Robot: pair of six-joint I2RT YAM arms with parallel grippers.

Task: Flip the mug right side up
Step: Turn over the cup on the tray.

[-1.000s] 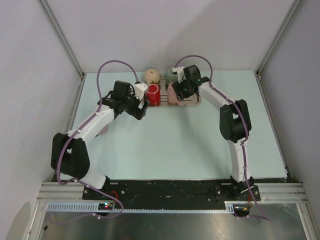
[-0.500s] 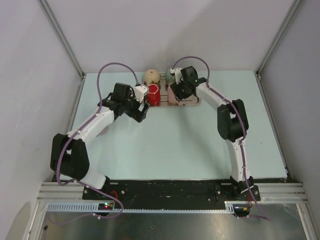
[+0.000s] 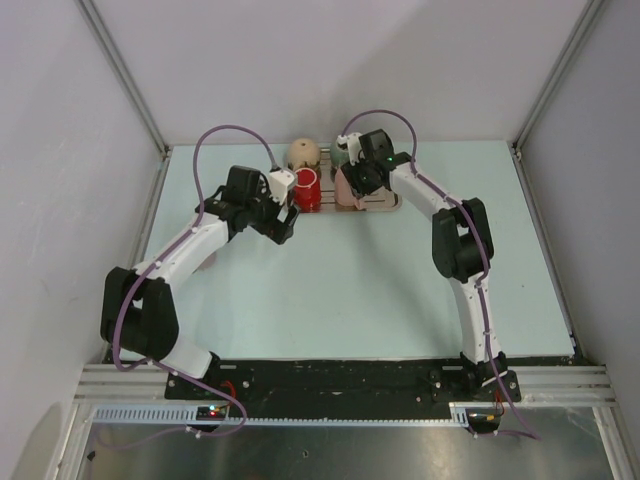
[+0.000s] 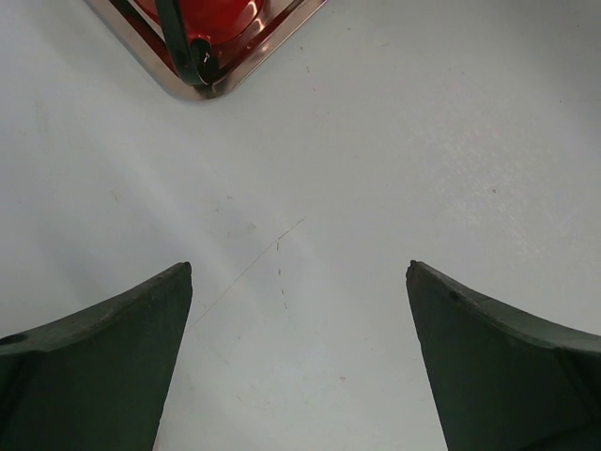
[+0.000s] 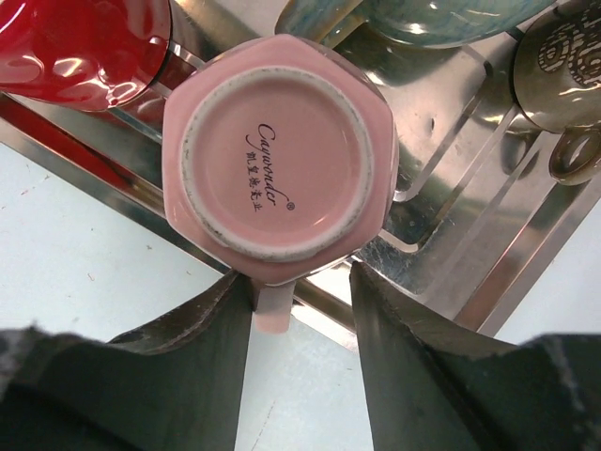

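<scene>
Now the pink mug (image 5: 272, 164) sits base-up on the rack (image 5: 451, 225), so it's not turned yet. In the last second I've brought the right gripper (image 5: 300, 329) in and narrowed its jaws around the handle (image 5: 270, 318). One side still shows a gap, so there's no grip. The left gripper (image 4: 300, 357) hangs wide open over the table (image 4: 376, 141).

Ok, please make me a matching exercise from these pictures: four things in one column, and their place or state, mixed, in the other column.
Things:
1. pink mug
2. red mug
3. left gripper
4. right gripper

Place or state:
a. jaws wide open above bare table
b. on the rack, left of the pink one seen from above
c. bottom up on the rack
d. jaws on either side of a mug's handle

Pairs: 1-c, 2-b, 3-a, 4-d.
</scene>
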